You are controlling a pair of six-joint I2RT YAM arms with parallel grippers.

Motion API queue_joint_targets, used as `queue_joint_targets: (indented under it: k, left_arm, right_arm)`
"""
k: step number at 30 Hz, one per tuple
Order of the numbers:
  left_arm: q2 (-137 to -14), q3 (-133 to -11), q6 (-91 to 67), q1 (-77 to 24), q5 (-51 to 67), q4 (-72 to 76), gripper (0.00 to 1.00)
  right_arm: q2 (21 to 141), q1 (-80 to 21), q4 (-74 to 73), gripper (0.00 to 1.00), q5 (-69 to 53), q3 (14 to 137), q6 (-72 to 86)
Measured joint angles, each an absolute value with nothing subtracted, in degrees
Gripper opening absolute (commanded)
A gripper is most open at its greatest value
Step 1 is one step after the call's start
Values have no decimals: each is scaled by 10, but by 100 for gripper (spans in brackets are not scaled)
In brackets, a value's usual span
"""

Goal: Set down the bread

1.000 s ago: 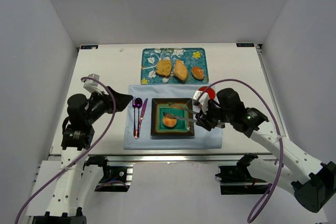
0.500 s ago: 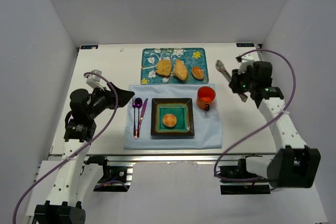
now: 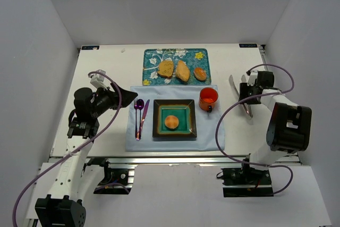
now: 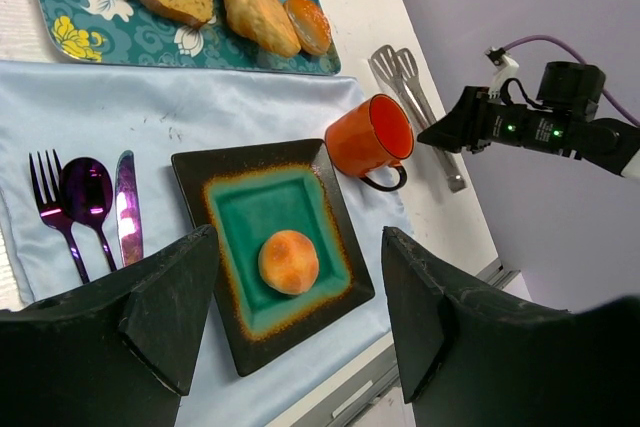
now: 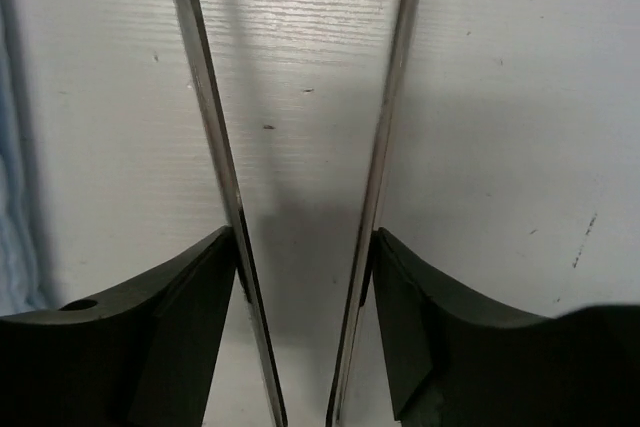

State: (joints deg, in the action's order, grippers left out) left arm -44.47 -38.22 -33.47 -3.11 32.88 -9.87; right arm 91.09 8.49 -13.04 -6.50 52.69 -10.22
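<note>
The bread, a small round light orange-tan bun, lies in the middle of the teal, dark-rimmed square plate. It also shows in the left wrist view, on the plate. My right gripper is at the table's right side. Its jaws press from outside on both arms of the metal tongs. The tongs lie low over the white table, spread and empty. My left gripper is open and empty, left of the placemat; in its own view it looks toward the plate.
An orange mug stands right of the plate on the blue placemat. A purple fork, spoon and knife lie left of the plate. A patterned tray at the back holds a dark bread slice, a long roll and a small darker roll.
My right gripper has carried the tongs from over the plate to the table's right side and lowered them. The bun stays on the plate. The left arm barely moved.
</note>
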Motion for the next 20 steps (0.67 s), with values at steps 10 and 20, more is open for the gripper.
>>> queue_joint_targets:
  k: [10, 20]
  left_arm:
    - [-462, -382, -335, -31, 329, -89, 76]
    - [-476, -385, -335, -31, 329, -85, 76]
  right_arm:
    - [952, 91, -135, 82, -74, 528, -128]
    - [875, 102, -224, 89, -88, 676, -131]
